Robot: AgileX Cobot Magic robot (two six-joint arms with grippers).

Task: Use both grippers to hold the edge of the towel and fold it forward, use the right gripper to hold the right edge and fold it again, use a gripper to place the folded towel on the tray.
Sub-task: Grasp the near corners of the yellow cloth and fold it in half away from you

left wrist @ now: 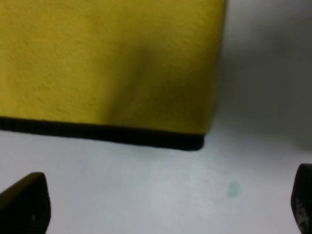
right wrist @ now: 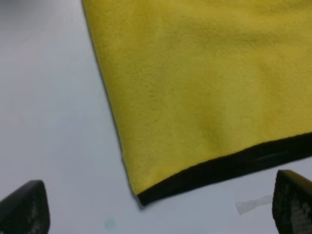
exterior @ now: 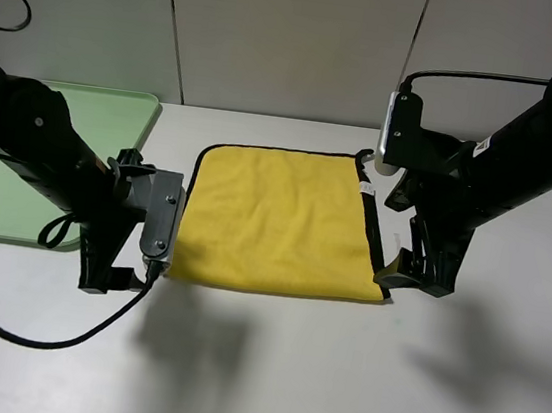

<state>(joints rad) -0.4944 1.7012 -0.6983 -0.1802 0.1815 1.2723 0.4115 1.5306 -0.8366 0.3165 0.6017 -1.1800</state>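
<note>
The yellow towel with black trim lies flat on the white table, a white tag on its right edge. My left gripper hovers just left of the towel's near-left corner, open. In the left wrist view its fingertips stand wide apart short of the towel corner. My right gripper is at the near-right corner, open and holding nothing. The right wrist view shows that corner of the towel ahead of the gripper. The pale green tray sits at the far left, partly hidden by the left arm.
A grey panelled wall closes the back of the table. Black cable from the left arm trails over the near-left tabletop. A small whitish scrap lies on the table by the towel's right corner.
</note>
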